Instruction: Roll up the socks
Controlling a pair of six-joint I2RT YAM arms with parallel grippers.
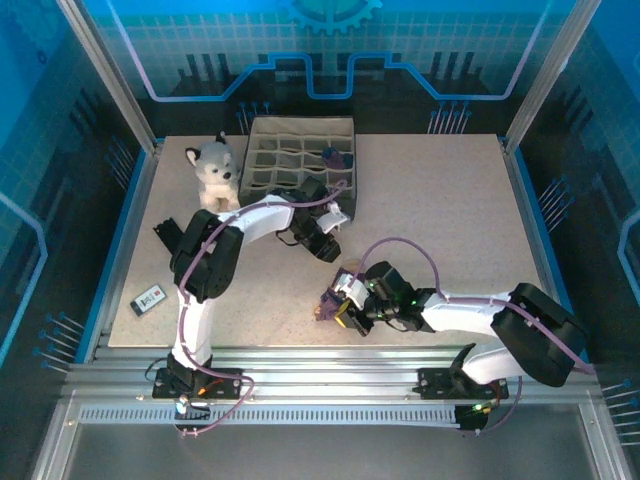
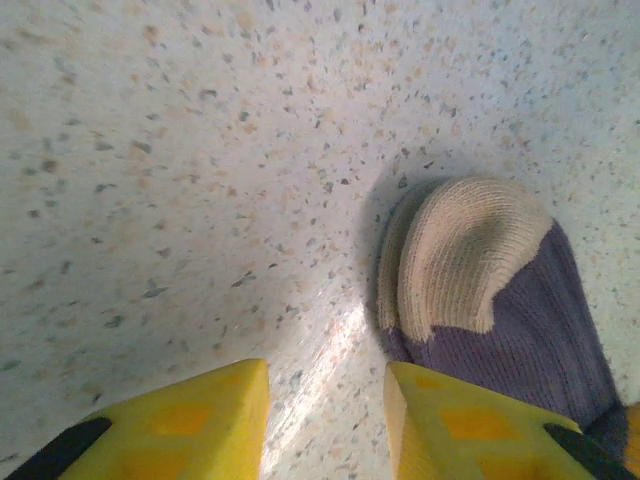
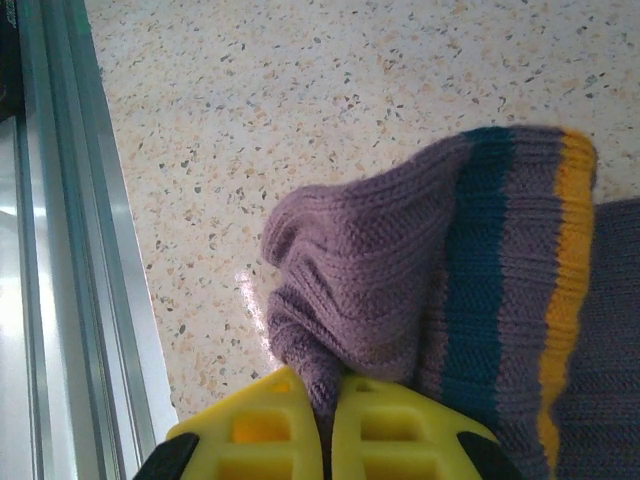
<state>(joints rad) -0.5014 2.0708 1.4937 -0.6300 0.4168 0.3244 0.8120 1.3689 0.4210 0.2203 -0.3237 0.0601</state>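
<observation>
Socks [image 1: 332, 300]: purple knit bundle on the table [image 1: 450, 220], well in front of the grey organiser box [image 1: 300, 150]; tan toe [image 2: 465, 260] curled over.
Right gripper [image 3: 325, 400]: clamped tight on a purple fold beside the navy-and-orange cuff.
Left gripper [image 2: 325, 410]: partly apart, holding nothing, between box and socks.
Husky [image 1: 215, 172]: just left of the box.

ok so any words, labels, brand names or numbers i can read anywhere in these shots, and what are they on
Nothing here is legible.
Small flat black-and-white object: markings on its face, too small to read.
Blue back wall: a gear outline, a sign without words.
Purple knit sock with teal and orange bands and purple knit sock with a tan toe: no label visible.
</observation>
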